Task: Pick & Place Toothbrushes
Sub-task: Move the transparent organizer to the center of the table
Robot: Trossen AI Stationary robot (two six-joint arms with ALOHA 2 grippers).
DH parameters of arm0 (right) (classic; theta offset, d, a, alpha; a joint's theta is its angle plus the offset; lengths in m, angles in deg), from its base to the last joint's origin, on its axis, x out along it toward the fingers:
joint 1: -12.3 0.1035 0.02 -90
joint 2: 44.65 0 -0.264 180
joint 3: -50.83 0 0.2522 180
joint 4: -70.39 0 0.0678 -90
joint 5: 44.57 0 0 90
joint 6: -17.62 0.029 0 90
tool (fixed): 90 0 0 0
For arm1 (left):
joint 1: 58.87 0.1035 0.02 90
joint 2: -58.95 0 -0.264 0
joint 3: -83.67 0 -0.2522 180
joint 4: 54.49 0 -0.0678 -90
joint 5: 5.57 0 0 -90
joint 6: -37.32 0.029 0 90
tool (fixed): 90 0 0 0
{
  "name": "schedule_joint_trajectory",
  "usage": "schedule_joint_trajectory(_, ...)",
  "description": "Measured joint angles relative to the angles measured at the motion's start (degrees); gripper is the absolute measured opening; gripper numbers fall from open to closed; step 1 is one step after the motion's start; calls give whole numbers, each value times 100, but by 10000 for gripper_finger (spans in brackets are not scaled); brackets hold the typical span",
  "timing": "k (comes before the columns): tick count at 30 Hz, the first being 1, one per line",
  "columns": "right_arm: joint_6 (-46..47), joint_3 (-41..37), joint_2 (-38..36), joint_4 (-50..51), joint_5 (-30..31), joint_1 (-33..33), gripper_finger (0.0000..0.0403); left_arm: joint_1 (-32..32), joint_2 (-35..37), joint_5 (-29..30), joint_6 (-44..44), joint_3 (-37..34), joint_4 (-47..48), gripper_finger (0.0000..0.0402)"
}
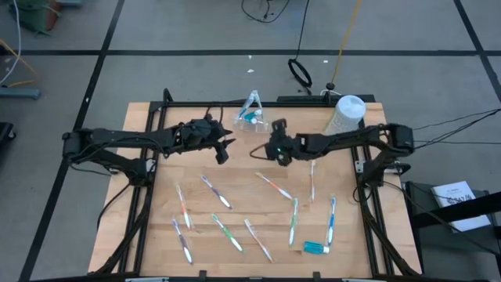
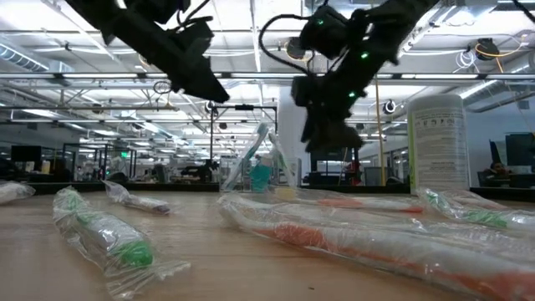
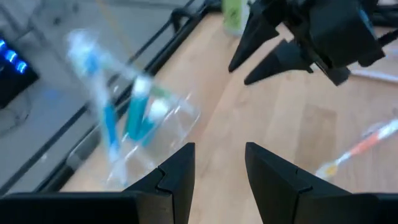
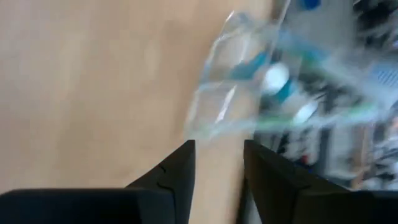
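Item one, the left claw: we find it raised over the far middle of the tabletop, its two dark fingers parted by a moderate gap with nothing between them and touching nothing.

Item two, the right claw: we place it just across from the left one, also above the far middle of the tabletop. Its fingers stand a moderate gap apart and empty, with bare wood showing between them.

Item three, the clear cup: it stands at the far edge of the tabletop, between and beyond the two claws, and holds a few blue-and-white and green brushes leaning upright. Neither claw touches it.

Item four, the toothbrushes: we count most of them lying loose across the near half of the tabletop, each in clear wrapping, in blue, green, purple and orange-pink, well apart from both claws. One orange-pink brush lies nearest below the right claw.

Item five, a short blue tube lies near the front right.

Item six, a white canister stands at the far right corner.
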Motion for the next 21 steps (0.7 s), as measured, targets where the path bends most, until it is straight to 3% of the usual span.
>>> schedule_joint_trajectory(6, 1764, -803, -975, 98, -31, 341, 107, 52, -921, -176, 1171, 2, -1410, 147)
schedule_joint_trajectory(12, 2412, -1753, -1790, -601, -21, 349, 102, 490, -1624, -72, 2341, 19, -2027, 147)
schedule_joint_trajectory(16, 2635, -2210, -2170, -1051, -473, 349, 101, 1032, -2055, -231, 2590, 290, -1668, 147)
schedule_joint_trajectory(21, 2673, -2517, -2363, -1502, -1068, 370, 100, 1475, -2466, -670, 3081, 1034, -333, 147)
